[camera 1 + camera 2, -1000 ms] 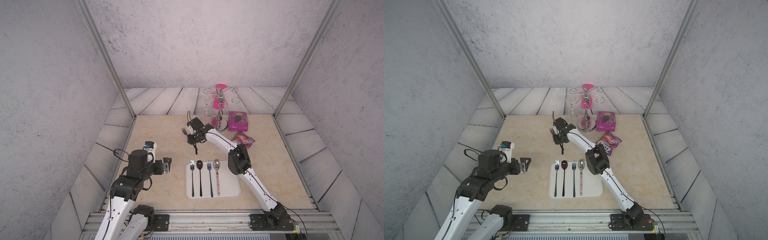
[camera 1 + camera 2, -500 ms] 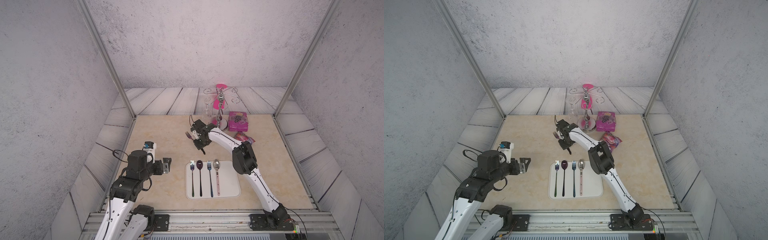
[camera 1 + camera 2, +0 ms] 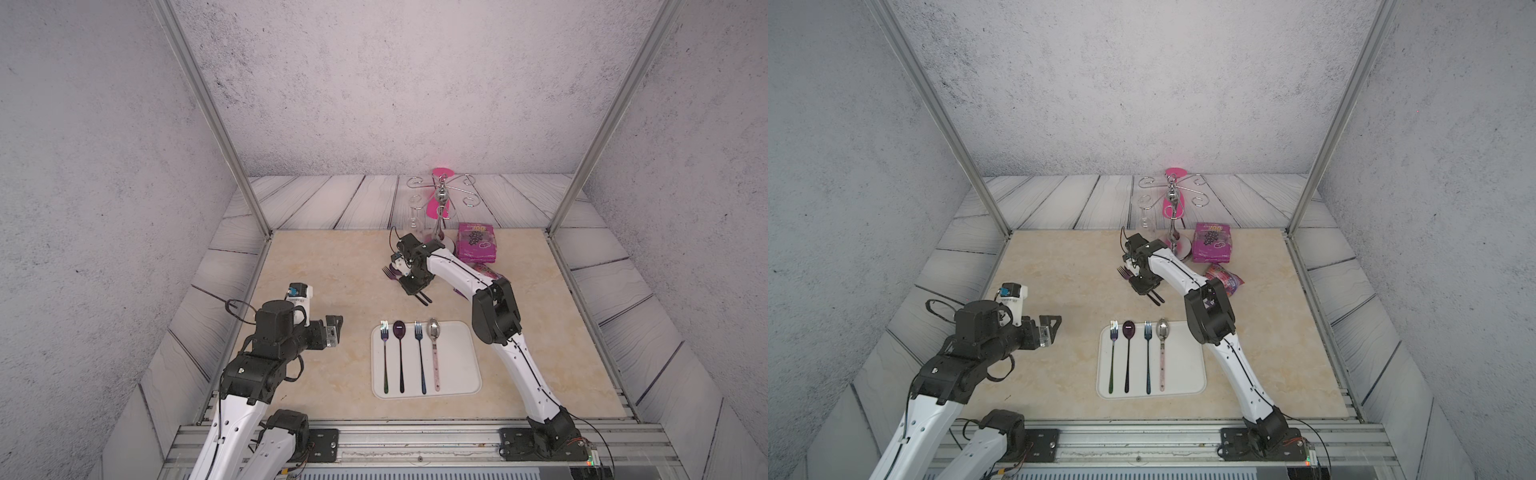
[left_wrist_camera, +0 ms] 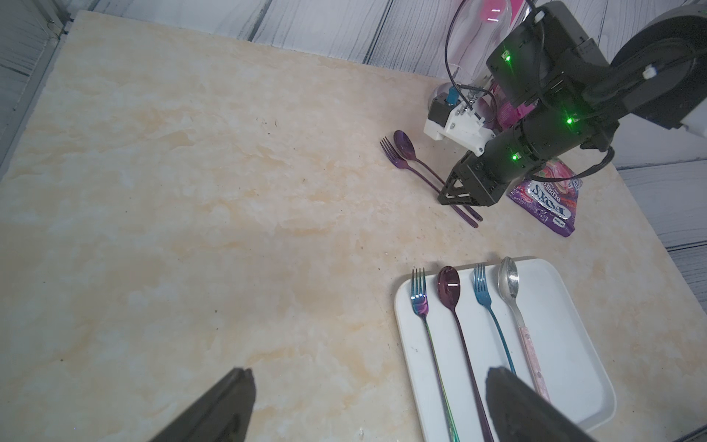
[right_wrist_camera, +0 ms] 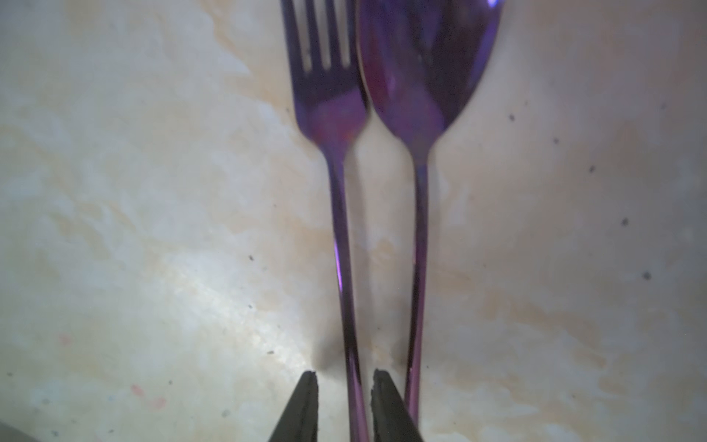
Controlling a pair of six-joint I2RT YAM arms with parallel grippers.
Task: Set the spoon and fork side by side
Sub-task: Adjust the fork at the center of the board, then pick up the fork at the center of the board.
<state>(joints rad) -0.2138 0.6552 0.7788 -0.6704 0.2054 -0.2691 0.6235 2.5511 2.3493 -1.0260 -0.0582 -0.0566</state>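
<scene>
A purple fork (image 5: 336, 229) and a purple spoon (image 5: 421, 76) lie flat on the table side by side, handles parallel and heads touching. They also show in the left wrist view as fork (image 4: 398, 160) and spoon (image 4: 404, 143). My right gripper (image 5: 344, 377) is low over the middle of their handles, open a little. The fork's handle passes between its fingers with a gap on one side. One finger (image 5: 386, 405) sits between the two handles. In both top views the right gripper (image 3: 415, 289) (image 3: 1144, 289) covers the handles. My left gripper (image 4: 369, 373) (image 3: 334, 330) hovers open and empty left of the tray.
A white tray (image 3: 461, 370) at the front centre holds two forks and two spoons in a row. At the back stand a metal hook stand (image 3: 441, 195), a glass (image 3: 413, 220) and a pink box (image 3: 477, 243). A purple snack pouch (image 4: 551, 199) lies beside the right arm.
My right gripper has moved to the right, and the purple fork has shifted and turned with it. The left arm has not moved.
</scene>
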